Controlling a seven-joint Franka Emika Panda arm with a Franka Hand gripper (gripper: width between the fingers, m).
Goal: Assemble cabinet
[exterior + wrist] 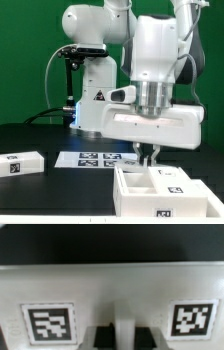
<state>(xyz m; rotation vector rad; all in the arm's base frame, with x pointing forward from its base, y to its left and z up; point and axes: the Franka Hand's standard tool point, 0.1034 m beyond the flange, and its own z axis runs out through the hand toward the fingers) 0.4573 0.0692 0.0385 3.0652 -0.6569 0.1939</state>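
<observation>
The cabinet (135, 190), an open white box with tags, sits on the black table (40, 140) at the near right. The gripper (150, 153) hangs over its far wall, fingers (101, 338) closed narrowly on a thin white upright wall. A loose tagged panel (20, 163) lies at the left, the marker board (95, 158) between them

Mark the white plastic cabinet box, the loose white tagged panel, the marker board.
white plastic cabinet box (135, 200): exterior view, front wall.
loose white tagged panel (25, 157): exterior view, top face.
marker board (90, 158): exterior view, middle tags.
</observation>
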